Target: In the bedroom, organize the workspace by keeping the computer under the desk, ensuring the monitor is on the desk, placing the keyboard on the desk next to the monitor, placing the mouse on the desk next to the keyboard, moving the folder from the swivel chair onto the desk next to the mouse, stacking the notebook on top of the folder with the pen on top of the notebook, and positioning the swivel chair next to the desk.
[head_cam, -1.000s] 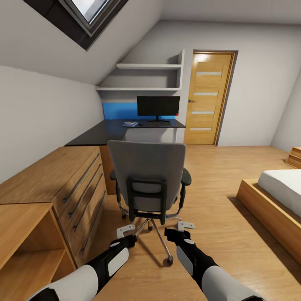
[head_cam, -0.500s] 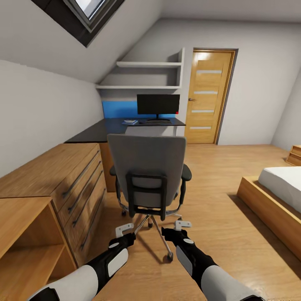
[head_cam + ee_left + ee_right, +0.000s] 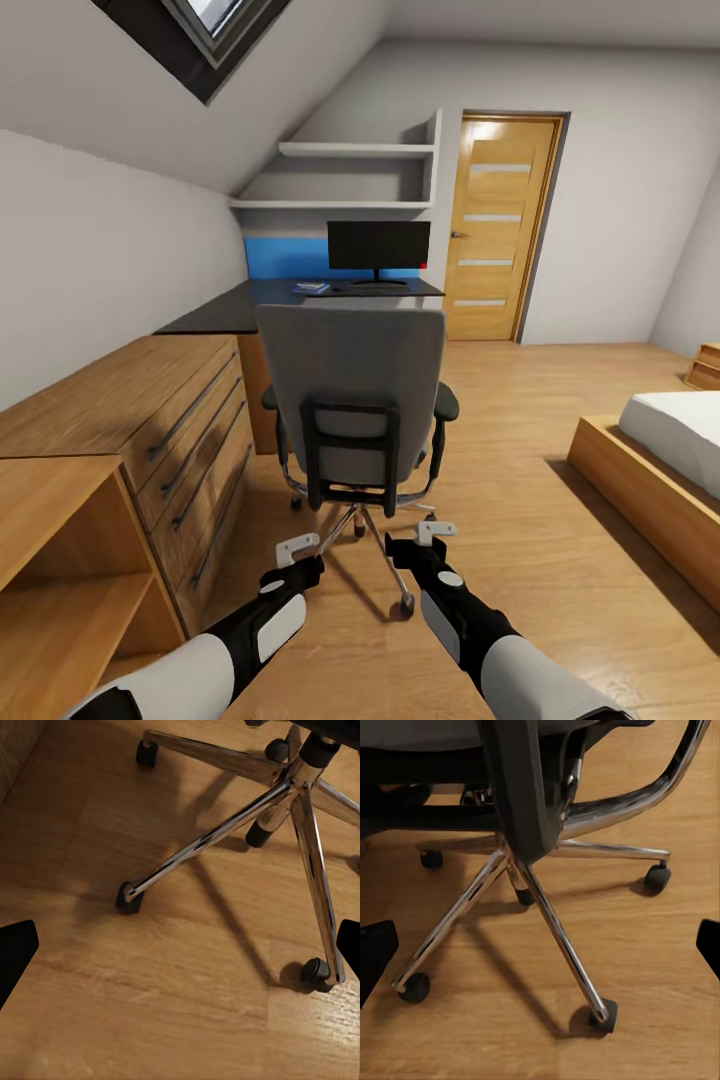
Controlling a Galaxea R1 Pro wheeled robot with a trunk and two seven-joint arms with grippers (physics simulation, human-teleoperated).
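Step in hand: my approach to the swivel chair (image 3: 350, 400), standing between me and the bench (image 3: 265, 300). Monitor (image 3: 378, 246) on bench. Left end effector (image 3: 299, 549) and right end effector (image 3: 432, 531): spread apart, empty. Next: close in, check seat for folder.

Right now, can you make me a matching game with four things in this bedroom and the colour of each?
Things:
1. monitor
2. door
3. swivel chair backrest
4. panel behind the desk

Colours:
A. blue
B. grey
C. black
D. light wood

Pairs: 1-C, 2-D, 3-B, 4-A
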